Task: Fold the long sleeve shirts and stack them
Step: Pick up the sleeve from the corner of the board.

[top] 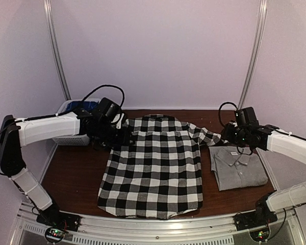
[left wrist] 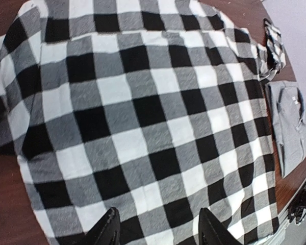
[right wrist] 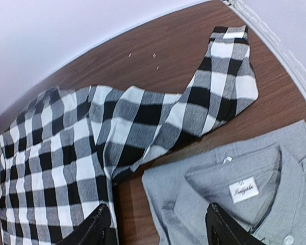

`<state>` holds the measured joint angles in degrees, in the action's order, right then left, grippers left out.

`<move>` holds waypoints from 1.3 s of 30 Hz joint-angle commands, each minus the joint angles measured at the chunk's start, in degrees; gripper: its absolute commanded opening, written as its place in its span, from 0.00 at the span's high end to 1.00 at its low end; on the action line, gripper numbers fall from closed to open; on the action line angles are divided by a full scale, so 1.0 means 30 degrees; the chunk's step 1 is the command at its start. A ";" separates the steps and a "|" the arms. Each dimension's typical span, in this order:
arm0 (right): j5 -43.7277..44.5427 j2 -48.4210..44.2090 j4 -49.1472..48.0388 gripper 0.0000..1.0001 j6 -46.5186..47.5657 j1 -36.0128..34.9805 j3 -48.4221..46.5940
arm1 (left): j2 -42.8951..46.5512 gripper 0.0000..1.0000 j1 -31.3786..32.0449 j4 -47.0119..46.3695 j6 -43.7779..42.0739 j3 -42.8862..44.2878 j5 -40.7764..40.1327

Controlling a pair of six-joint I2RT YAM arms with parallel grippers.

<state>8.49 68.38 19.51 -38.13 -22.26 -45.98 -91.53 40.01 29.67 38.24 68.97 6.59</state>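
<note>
Folding of the black-and-white checked shirt [top: 153,168] looks to be the step in hand. At the left, the left gripper [left wrist: 159,227] hangs over the shirt's far left shoulder with its fingers spread and nothing between them. The left sleeve cannot be made out from here. The shirt lies flat, back up, across the middle of the table [top: 71,173], hem toward the near edge. Its right sleeve [right wrist: 194,109] trails out to the right along the far side, bent near the cuff. The right gripper [right wrist: 157,224] hovers above that sleeve and the collar of the grey shirt [top: 239,168], fingers likewise released and empty. The grey shirt sits already folded at the right, just beside the checked one. The next move probably calls for pinching the loose sleeve and laying it across the back. The surface is dark brown wood. A white basket [top: 71,139] stands at the far left, and plain pale walls [top: 158,51] close in the booth.
</note>
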 commanded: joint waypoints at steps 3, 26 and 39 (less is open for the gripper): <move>0.0715 0.2947 -0.2168 0.35 0.1127 0.3113 -0.2182 | -0.2561 0.47 -0.0375 -0.3379 -0.0895 0.2749 0.2233; 0.0122 1.8163 -0.0597 0.39 0.2476 0.7184 -1.4760 | -0.3550 0.48 -0.0446 -0.4158 -0.1489 0.3631 0.4861; -0.0164 2.0729 -0.0086 0.47 0.2076 0.8065 -1.6307 | -0.3285 0.48 -0.0446 -0.4251 -0.1577 0.3267 0.5114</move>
<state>8.19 129.32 18.55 -31.51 1.50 -94.41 -103.07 38.98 19.33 34.46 79.26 20.73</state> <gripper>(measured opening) 0.546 0.525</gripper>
